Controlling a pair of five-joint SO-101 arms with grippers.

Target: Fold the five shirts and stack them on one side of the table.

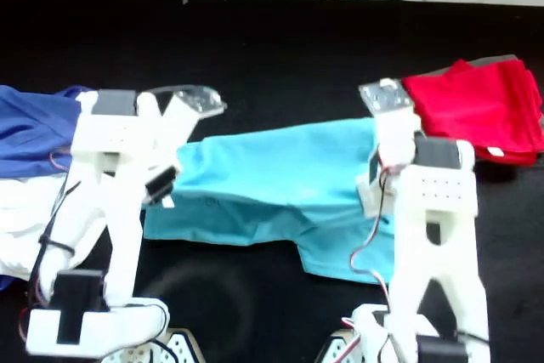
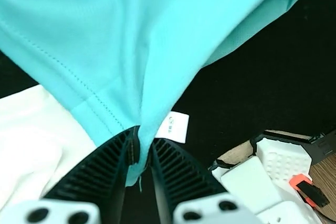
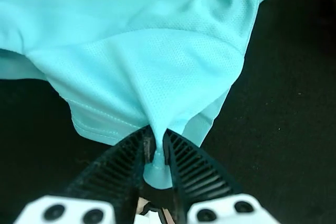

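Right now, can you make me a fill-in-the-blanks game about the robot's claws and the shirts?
1. The turquoise shirt is held by the left claw and the right claw; both claws are ____.
2. The far-right shirt is ____.
3. The crumpled shirt beside the blue shirt is ____.
Missing words: shut, red, white.

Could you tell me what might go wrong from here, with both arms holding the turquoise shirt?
The left gripper and right gripper each pinch only a thin bit of the turquoise shirt near its edge, so the cloth might slip free. The white shirt lies close by the left gripper and could get dragged along.
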